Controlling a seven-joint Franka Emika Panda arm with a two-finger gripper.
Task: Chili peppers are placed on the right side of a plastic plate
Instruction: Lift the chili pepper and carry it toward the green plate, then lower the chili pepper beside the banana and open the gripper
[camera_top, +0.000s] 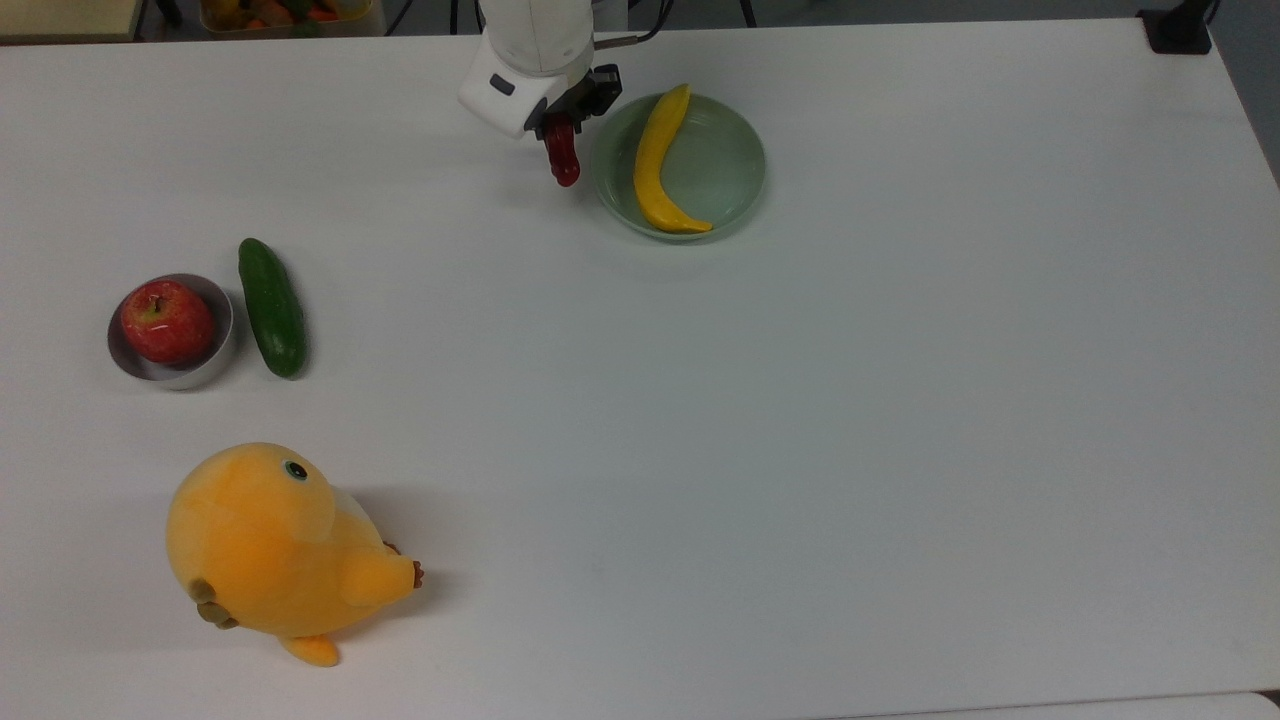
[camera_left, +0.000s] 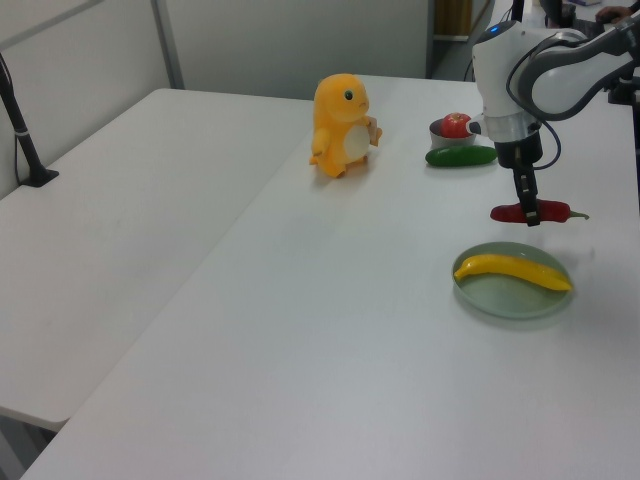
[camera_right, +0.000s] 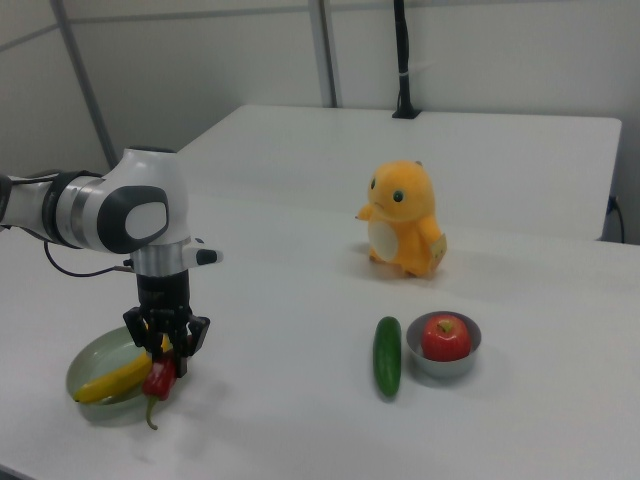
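My gripper (camera_top: 562, 132) (camera_left: 527, 212) (camera_right: 162, 366) is shut on the dark red chili pepper (camera_top: 564, 161) (camera_left: 528, 212) (camera_right: 157, 382), which hangs above the table. The pepper's curved stem points away from the plate's middle in the left view and droops down in the right view. The pale green plastic plate (camera_top: 725, 165) (camera_left: 510, 296) (camera_right: 84, 372) lies just to the top view's right of the pepper, with a yellow banana (camera_top: 655, 165) (camera_left: 512, 270) (camera_right: 112, 378) lying in it. In the left view the pepper hovers just beyond the plate's far rim.
A dark green cucumber (camera_top: 271, 307) (camera_left: 461, 156) (camera_right: 387, 355) lies beside a silver bowl (camera_top: 216, 358) holding a red apple (camera_top: 166, 320) (camera_right: 445, 338). An orange plush toy (camera_top: 270, 545) (camera_left: 341, 124) (camera_right: 404, 218) stands at the top view's lower left. White table (camera_top: 800, 420) spreads wide.
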